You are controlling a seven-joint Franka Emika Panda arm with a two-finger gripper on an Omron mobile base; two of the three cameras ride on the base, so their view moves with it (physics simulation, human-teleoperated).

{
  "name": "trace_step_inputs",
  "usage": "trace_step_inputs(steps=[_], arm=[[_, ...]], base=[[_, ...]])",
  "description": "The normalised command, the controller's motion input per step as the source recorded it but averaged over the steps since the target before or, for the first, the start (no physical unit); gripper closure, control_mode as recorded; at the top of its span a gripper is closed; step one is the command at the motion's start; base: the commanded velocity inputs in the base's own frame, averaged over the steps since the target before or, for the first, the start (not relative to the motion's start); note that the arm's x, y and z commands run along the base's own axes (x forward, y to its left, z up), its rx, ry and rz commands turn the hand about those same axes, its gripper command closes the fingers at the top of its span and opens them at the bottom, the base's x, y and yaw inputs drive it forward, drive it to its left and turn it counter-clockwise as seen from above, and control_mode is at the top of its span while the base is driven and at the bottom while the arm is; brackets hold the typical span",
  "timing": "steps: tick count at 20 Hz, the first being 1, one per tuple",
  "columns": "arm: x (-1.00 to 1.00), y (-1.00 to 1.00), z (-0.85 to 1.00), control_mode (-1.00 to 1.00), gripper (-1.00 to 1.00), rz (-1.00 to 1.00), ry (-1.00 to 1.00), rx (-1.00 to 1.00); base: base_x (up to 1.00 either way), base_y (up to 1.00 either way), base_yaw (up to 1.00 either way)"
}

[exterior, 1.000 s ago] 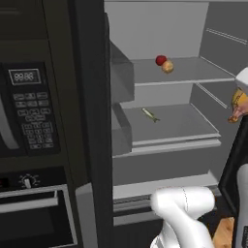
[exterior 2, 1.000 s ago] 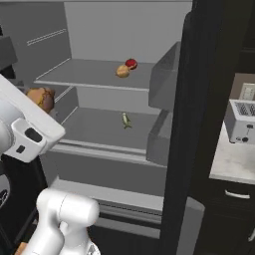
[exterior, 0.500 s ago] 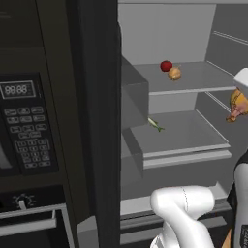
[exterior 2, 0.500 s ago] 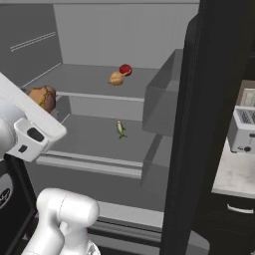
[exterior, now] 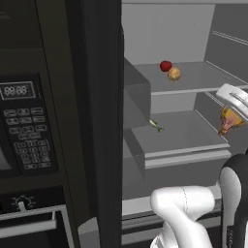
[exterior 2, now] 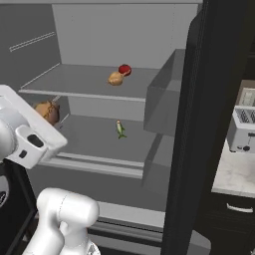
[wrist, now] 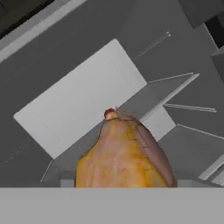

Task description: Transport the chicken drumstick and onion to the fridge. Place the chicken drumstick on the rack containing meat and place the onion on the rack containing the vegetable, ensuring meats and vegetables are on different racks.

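My gripper (exterior: 227, 111) is shut on the chicken drumstick (exterior: 231, 120), a golden-brown piece held in front of the open fridge (exterior: 193, 38), at the right end of its lower shelf. The drumstick (wrist: 124, 153) looms large in the hand view and hides the fingertips; it also peeks out behind my white wrist as a brown lump (exterior 2: 47, 110). The onion (exterior: 174, 73), a round tan bulb, lies on the upper shelf (exterior 2: 74, 84) beside a round red fruit (exterior: 165, 65). The onion (exterior 2: 115, 78) touches the red fruit.
A small greenish item (exterior: 156, 126) lies on the lower shelf (exterior: 193, 138). The fridge's dark door edge (exterior: 99, 121) stands left, with a black oven panel (exterior: 24, 126) beyond. A toaster (exterior 2: 242, 132) sits on the counter at the right.
The whole picture has shifted and the fridge interior has grown larger, so the base has driven closer. The drumstick stays held at the same spot relative to the arm.
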Motion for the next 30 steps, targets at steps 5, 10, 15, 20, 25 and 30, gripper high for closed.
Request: trace_step_inputs(steps=[5, 10, 15, 20, 25, 30], arm=[[0.32, 0.02, -0.81, -1.00, 1.00, -0.07, 0.41, -0.09], [0.65, -0.15, -0.28, -1.00, 1.00, 0.00, 0.54, 0.00], [0.51, -0.25, -0.39, -1.00, 1.00, 0.05, 0.29, 0.00], [0.30, 0.00, -0.77, -1.00, 1.00, 0.01, 0.17, 0.00], [0.60, -0.10, -0.59, -1.00, 1.00, 0.00, 0.06, 0.00], [0.63, -0.19, -0.54, -1.00, 1.00, 0.00, 0.00, 0.00]], base=[[0.00, 0.00, 0.00], [0.00, 0.00, 0.00], [0.00, 0.00, 0.00], [0.00, 0.00, 0.00], [0.00, 0.00, 0.00], [0.00, 0.00, 0.00]])
